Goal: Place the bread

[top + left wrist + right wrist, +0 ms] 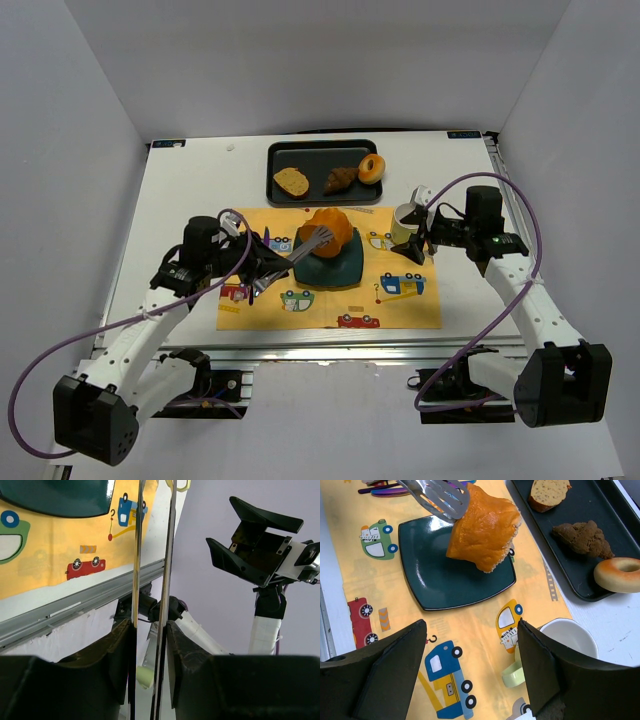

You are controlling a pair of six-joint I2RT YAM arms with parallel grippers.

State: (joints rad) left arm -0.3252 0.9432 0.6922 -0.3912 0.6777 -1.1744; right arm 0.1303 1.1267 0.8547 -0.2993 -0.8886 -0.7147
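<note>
Closest to the lens, your left gripper has its black fingers pinched narrow on the two metal arms of the tongs, which run up and away over the table edge. From above, that arm reaches forward and inward from its base, wrist raised over the yellow car-print mat. The tong tips are pressed on the upper side of the bread, which sits tilted, pale underside showing, over the corner of the dark teal plate nearest the tray; you cannot tell whether it touches the plate. Your right gripper hangs over the mat's right part with jaws spread wide and holding nothing, forearm bent in from the right. Just beside it stands a pale green mug with a white inside. On the tray lie a toast slice, a croissant and a doughnut, well apart from both grippers
</note>
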